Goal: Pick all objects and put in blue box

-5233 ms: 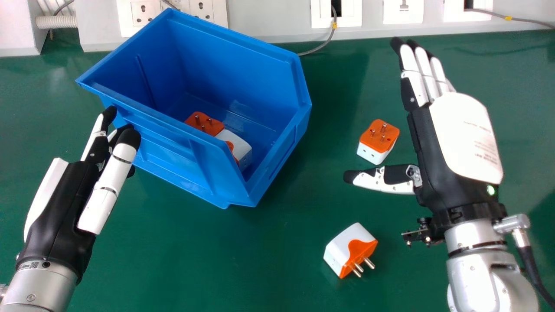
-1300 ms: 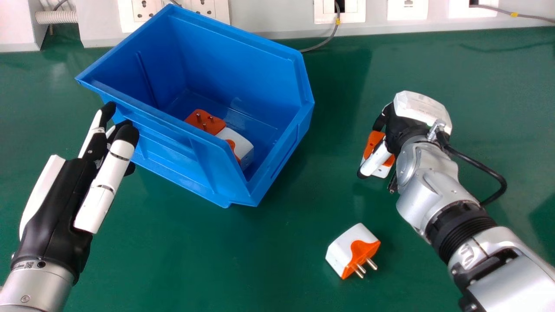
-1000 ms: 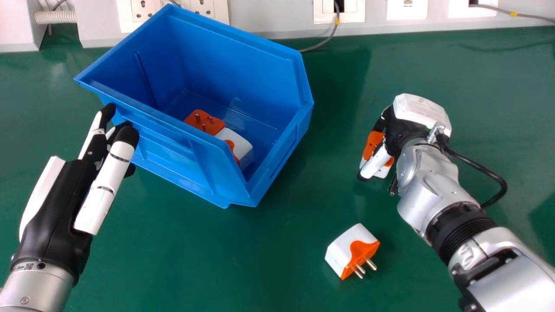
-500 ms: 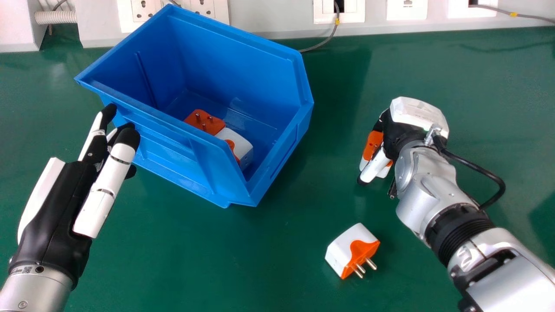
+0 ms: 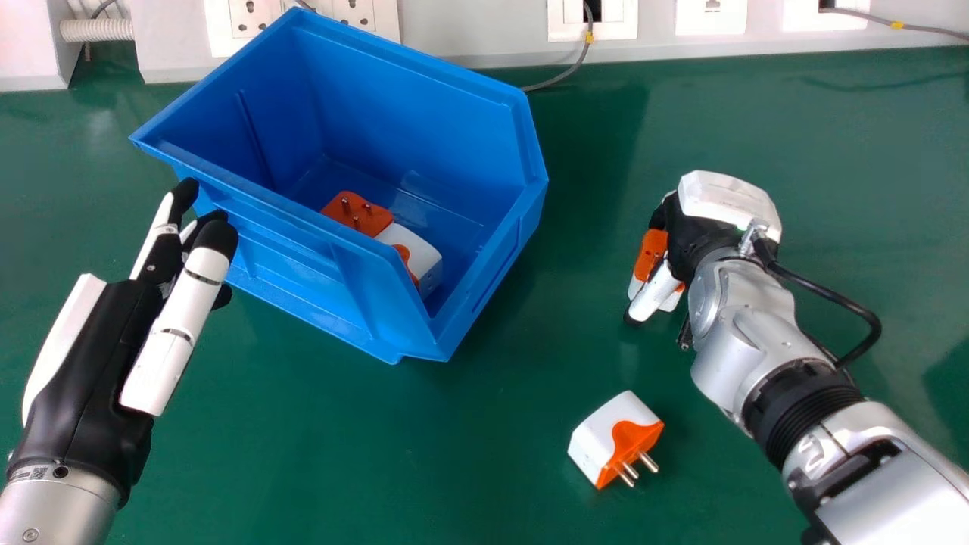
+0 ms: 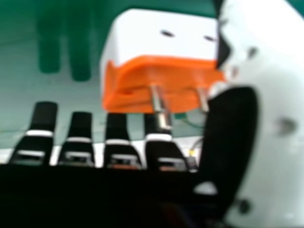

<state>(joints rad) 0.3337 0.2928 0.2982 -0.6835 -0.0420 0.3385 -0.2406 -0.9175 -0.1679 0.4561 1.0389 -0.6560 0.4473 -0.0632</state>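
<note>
**Plug adapters, four in view: held-side adapter (image 5: pixel 649 254) at right hand (image 5: pixel 689 235), desk adapter (image 5: pixel 609 435) loose, two in blue box (image 5: pixel 303 265)**

Held-side adapter: white body, orange pin face. Located between thumb and fingers (image 6: pixel 80 145) of the right hand, on the robot's right of the box, well apart from it. In the head view, partly covered by the thumb; in the right hand view, blurred, one side behind the thumb, two metal pins visible. Contact with the desk (image 5: pixel 484 454): cannot tell.

Right hand: fingers fairly straight, with a wide gap to the thumb; whether they press on the adapter, cannot tell. Mostly masked from above by its own back and wrist.

Desk adapter: white and orange, on its side, pins exposed, nearer the robot than the held-side adapter; between box and silver right forearm (image 5: pixel 878 454).

Box contents: orange-faced adapter (image 5: pixel 357 213), pins up, beside white-and-orange adapter (image 5: pixel 418 253); lower parts of both cut off by the near wall.

Left hand (image 5: pixel 91 363): fingers extended, nothing held, tips at the near wall; contact uncertain. Forearm cropped.

Surroundings: black cable (image 5: pixel 833 297) looping from the right wrist. Along the far side, socket plates (image 5: pixel 227 26), cropped; grey cable (image 5: pixel 573 70), running behind the box; corrugated tube (image 5: pixel 97 30).
</note>
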